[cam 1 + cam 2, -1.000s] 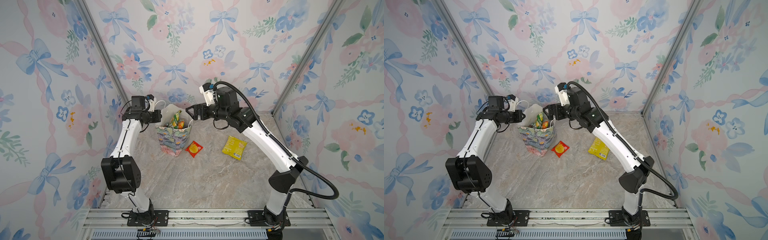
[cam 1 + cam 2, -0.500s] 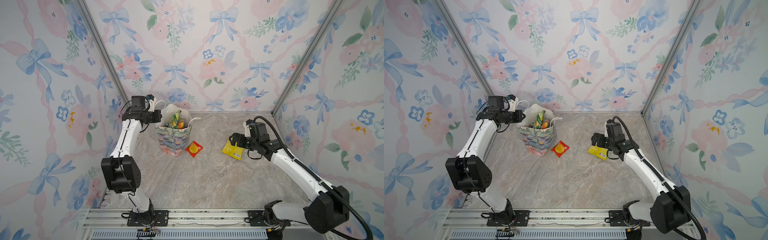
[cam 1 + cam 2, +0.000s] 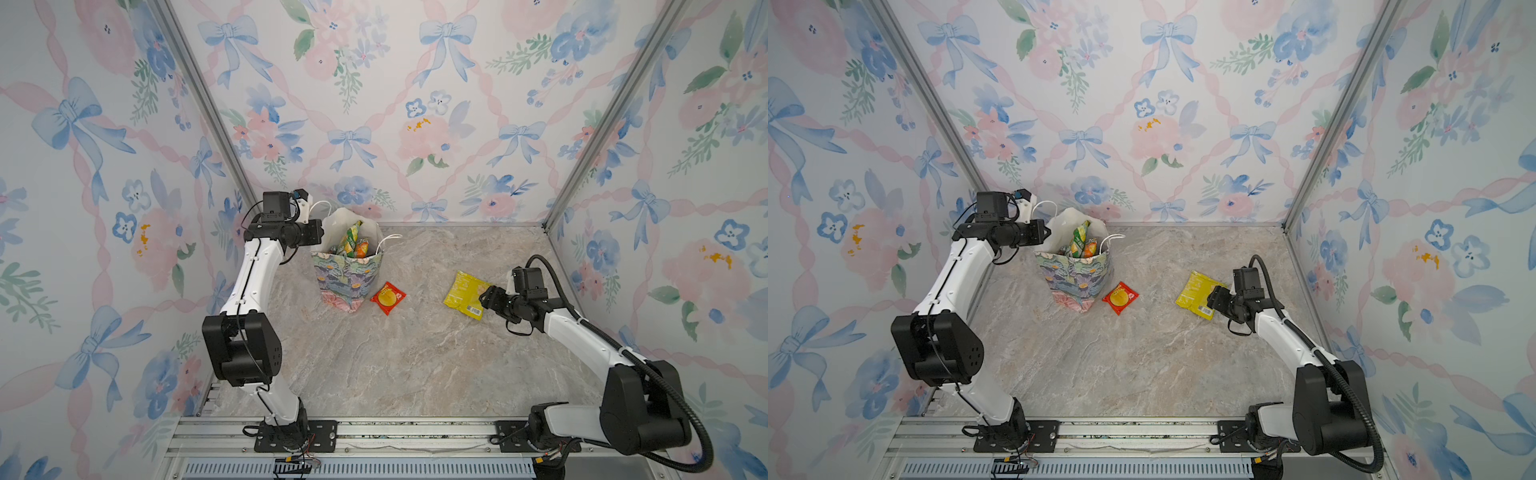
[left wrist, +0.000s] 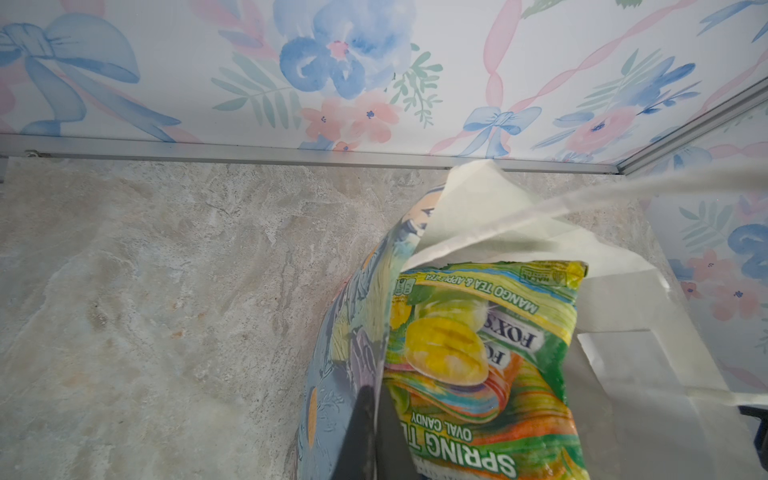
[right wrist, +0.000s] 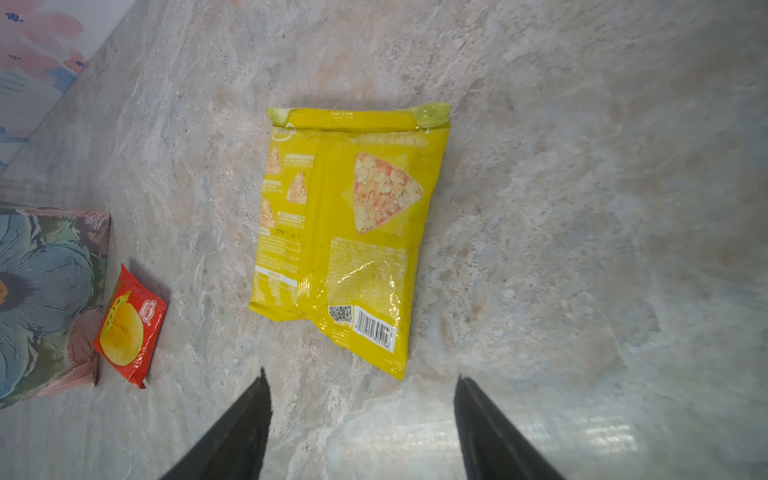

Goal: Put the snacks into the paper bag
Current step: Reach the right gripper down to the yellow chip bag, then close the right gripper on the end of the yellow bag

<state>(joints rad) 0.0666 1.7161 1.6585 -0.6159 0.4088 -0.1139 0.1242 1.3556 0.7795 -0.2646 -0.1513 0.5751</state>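
In both top views the paper bag (image 3: 347, 278) is stood left of centre, its rim gripped by the left fingers (image 3: 319, 240), likely to hold the mouth open. In the left wrist view its wall is seen pinched, with a green packet (image 4: 482, 365) inside. In the right wrist view the right fingers (image 5: 249, 432) are spread and empty, just short of the yellow bag (image 5: 349, 232), which is laid flat on the surface (image 5: 582, 208), apparently to be grasped next. The red packet (image 5: 129, 328) is seen at lower left, just beside the paper bag.

Glossy film yellow bag (image 5: 345, 232) and red packet (image 5: 129, 328), matt paper bag (image 3: 347, 282), smooth stone-look tabletop (image 3: 395, 365), metal rail (image 3: 374, 432)
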